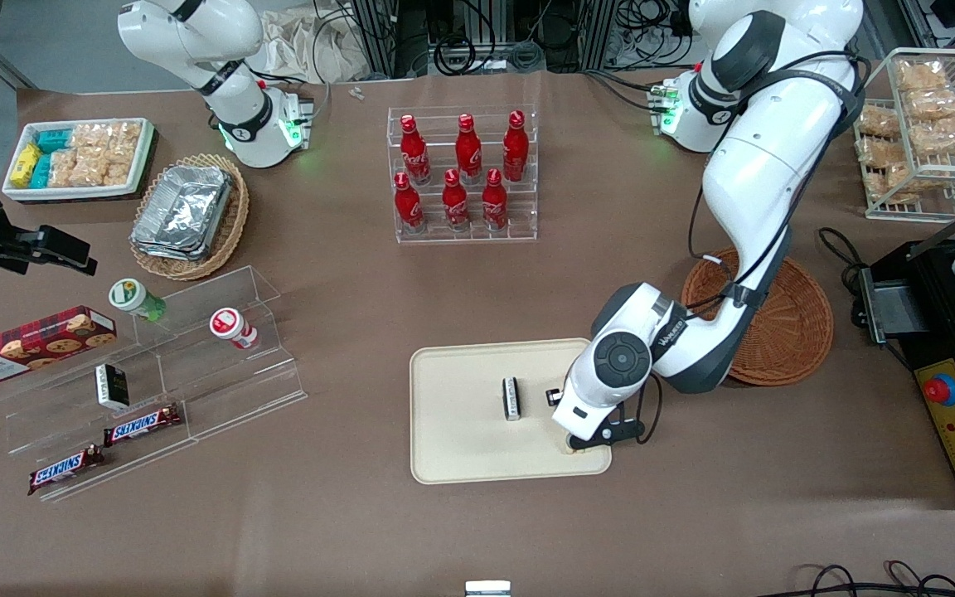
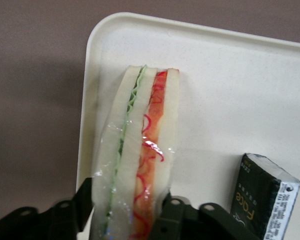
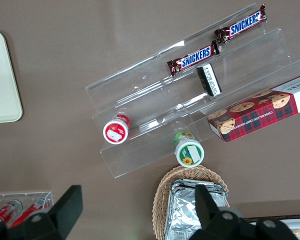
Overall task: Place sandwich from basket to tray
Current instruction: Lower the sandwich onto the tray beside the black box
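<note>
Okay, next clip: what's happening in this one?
The working arm's gripper is down over a corner of the flat cream-beige rectangular tray, opening around a triangular clear-wrapped white-bread sandwich with red and green filling. The sandwich sits over the tray, near a small black packet lying there. The round reddish-brown wicker basket beside the tray shows nothing in its visible part.

Gripper [image 1: 574,444] low over tray [image 1: 461,448], at its 4 o'clock corner; basket [image 1: 784,332] at tray's 2 o'clock.
</note>
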